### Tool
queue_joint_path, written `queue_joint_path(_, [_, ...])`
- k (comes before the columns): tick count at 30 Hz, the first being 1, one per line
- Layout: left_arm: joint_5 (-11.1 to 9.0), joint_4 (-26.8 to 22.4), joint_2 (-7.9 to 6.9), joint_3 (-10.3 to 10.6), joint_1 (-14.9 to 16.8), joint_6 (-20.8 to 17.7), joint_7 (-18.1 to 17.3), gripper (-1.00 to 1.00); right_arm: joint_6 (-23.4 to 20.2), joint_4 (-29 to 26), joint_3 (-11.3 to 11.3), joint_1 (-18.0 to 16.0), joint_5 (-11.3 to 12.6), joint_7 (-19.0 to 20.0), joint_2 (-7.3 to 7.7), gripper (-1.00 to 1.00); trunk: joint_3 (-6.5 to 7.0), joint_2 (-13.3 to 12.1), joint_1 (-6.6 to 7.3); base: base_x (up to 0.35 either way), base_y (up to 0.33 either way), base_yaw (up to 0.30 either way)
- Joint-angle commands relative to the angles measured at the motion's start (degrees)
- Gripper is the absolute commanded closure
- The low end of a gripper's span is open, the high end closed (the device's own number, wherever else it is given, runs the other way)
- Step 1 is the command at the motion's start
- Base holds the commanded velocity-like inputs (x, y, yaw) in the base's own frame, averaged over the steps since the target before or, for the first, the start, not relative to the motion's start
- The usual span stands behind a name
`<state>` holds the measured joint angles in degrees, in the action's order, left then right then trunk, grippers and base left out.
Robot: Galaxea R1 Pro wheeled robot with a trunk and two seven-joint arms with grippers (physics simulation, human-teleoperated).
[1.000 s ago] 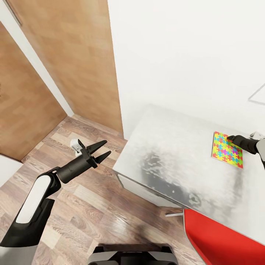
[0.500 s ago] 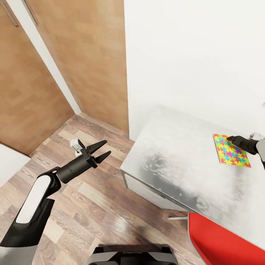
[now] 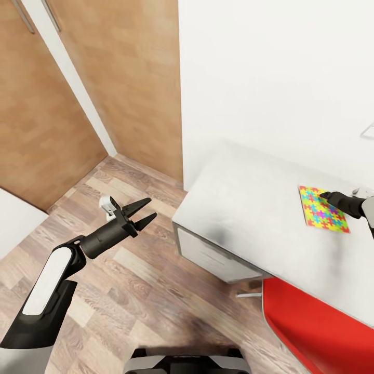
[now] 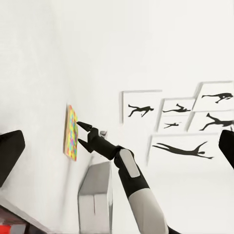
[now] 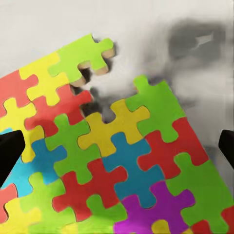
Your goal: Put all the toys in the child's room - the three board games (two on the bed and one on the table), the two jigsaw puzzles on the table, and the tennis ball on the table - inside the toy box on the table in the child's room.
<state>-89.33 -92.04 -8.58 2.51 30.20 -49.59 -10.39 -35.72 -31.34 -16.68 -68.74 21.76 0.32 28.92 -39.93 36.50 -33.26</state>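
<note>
I have the right hand (image 3: pixel 326 196) parked at the far edge of one jigsaw puzzle (image 3: pixel 322 209), which lies flat on the light grey bench (image 3: pixel 249 208) at about three o'clock in my head view, with the white wall close behind it. From the left wrist camera the right hand's two fingers (image 4: pixel 84 126) read as spread, tips pointing at the puzzle's edge; whether they touch it I cannot tell. The right wrist camera looks straight down onto the coloured interlocking pieces (image 5: pixel 117 161), with a dark fingertip at each side of the frame, so I judge the hand is poised over the puzzle to straddle one edge, because a sheet this thin lying flat gives little to pinch from above. One green corner piece (image 5: pixel 87 58) sits slightly proud of the rest. My left hand (image 3: pixel 147 209) is held out over the wood-plank floor (image 3: pixel 130 291) at about nine o'clock, fingers spread and carrying nothing, well apart from the bench so it stays clear. A red chair (image 3: pixel 317 337) sits at five o'clock.
</note>
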Motion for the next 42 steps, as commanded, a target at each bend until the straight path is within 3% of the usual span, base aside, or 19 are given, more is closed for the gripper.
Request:
queue_joint_path(1, [0.2, 0.0, -0.04, 0.0, 0.0, -0.1, -0.3, -1.00, -0.3, 0.8, -0.1, 0.0, -0.5, -0.1, -0.02, -1.00, -0.06, 0.1, 0.01, -0.310, 0.000, 0.002])
queue_joint_path(18, [0.2, 0.0, 0.01, 0.0, 0.0, -0.1, -0.3, -1.00, -0.4, 0.7, -0.1, 0.0, -0.5, 0.1, -0.01, -1.00, -0.06, 0.1, 0.01, -0.286, 0.000, 0.001])
queue_joint_path(25, [0.2, 0.0, 0.13, 0.0, 0.0, -0.1, -0.3, -1.00, -0.9, 0.2, -0.1, -0.1, -0.5, 3.8, 0.22, -1.00, -0.06, 0.1, 0.01, -0.068, 0.000, 0.000])
queue_joint_path(31, [0.2, 0.0, 0.21, 0.0, 0.0, -0.1, -0.3, -1.00, -4.0, -1.6, -0.1, -0.1, -0.7, 8.1, 0.38, -1.00, -0.06, 0.1, 0.01, -0.022, 0.000, 0.000])
queue_joint_path(42, [0.2, 0.0, 0.30, 0.0, 0.0, -0.1, -0.2, -1.00, -6.1, -2.9, -0.1, -0.1, -0.7, 9.4, 0.42, -1.00, -0.06, 0.1, 0.01, -0.005, 0.000, 0.020])
